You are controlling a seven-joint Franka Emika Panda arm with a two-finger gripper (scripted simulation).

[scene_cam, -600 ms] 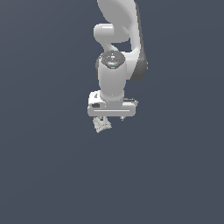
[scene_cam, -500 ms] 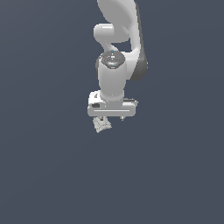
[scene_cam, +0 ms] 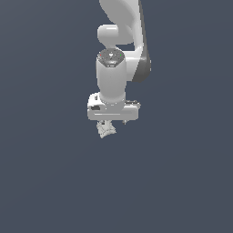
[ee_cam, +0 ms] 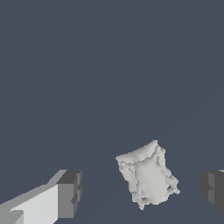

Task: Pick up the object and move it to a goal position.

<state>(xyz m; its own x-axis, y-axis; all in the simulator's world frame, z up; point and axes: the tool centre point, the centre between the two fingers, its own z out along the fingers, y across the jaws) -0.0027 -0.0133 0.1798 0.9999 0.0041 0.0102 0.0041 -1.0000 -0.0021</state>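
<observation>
Exterior view: arm [scene_cam: 119, 54] cut off at the top edge; base not visible. Gripper block hides the fingers and the upper part of the object [scene_cam: 107, 130]. Wrist view: one finger [ee_cam: 65, 193] cut by the lower edge, the other finger [ee_cam: 213, 187] by the side edge. Contact between object [ee_cam: 148, 176] and ground cannot be judged.

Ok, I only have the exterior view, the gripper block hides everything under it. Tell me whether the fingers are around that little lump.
Observer: In the wrist view the lump sits between the two fingers, jaws open.
Operator: Say if either finger touches it.
Observer: No. There is a clear gap on both sides; the lump lies nearer the finger at the frame's edge.
Operator: Describe its shape for me.
Observer: Knobbly, with a ragged rim around a smoother hollow, and it lies askew to the line between the fingers.
</observation>
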